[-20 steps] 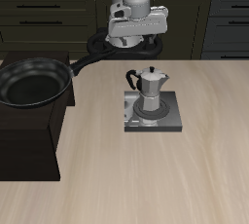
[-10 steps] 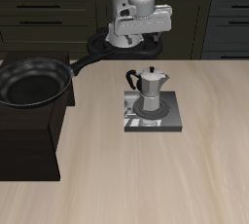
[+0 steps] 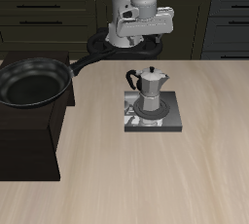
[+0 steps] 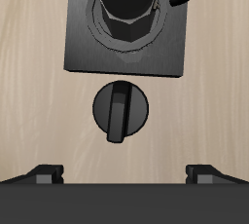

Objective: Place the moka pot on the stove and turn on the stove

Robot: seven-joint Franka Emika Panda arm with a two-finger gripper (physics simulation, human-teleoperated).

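Dark cabinet fronts (image 3: pixel 39 18) close the scene behind a pale wood-grain worktop (image 3: pixel 156 179). On it lies the stove (image 3: pixel 152 113), a flat square grey plate, well back from the worktop's front edge. The moka pot (image 3: pixel 149 90) stands upright on the stove's round burner, its black handle (image 3: pixel 131 78) projecting to one side and its lid knob uppermost. In the wrist view the moka pot (image 4: pixel 126 4) sits centred on the coil, and the stove's black knob (image 4: pixel 120 110) lies on the worktop just beyond the plate's (image 4: pixel 83 48) edge, its ridge close to perpendicular to that edge.

A black frying pan (image 3: pixel 34 82) rests on top of a large black cabinet block (image 3: pixel 29 140) at the side of the worktop; nothing shows inside the pan, and its long handle (image 3: pixel 83 63) reaches toward the robot's base.

The claw (image 3: pixel 143 31) hangs above and behind the moka pot, apart from it. Its two fingertips (image 4: pixel 44 173) stand wide apart with nothing between them. Bare worktop surrounds the stove on all sides, with the broadest stretch toward the front edge.
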